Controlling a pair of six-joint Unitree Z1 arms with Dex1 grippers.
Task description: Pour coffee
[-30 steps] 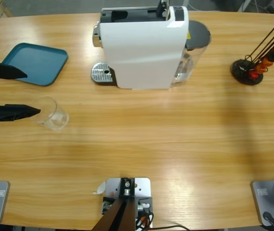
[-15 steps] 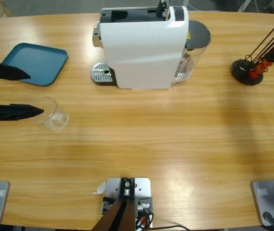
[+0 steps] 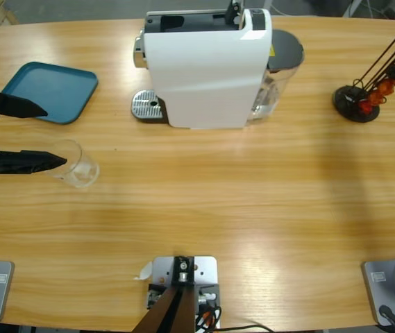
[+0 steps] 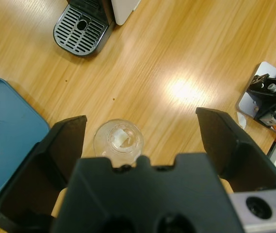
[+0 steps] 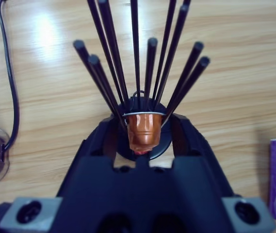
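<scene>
The left gripper (image 3: 41, 135) holds its fingers wide apart above the empty glass (image 3: 72, 164) on the counter (image 3: 253, 201), near the tray (image 3: 51, 90); no coffee shows. Only the right wrist view shows the right gripper (image 5: 142, 141) clamped on an orange capsule (image 5: 142, 130) at the rack (image 5: 140, 68).

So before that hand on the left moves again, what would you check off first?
1. Left hand open wide enough for the glass: ok, jaws spread above it.
2. Glass upright on the table: ok.
3. Coffee in the glass: not ok, it looks empty.
4. Drip grate of the coffee machine free: ok.
5. Right hand secure on the orange capsule: ok, shut on it at the capsule rack.
</scene>
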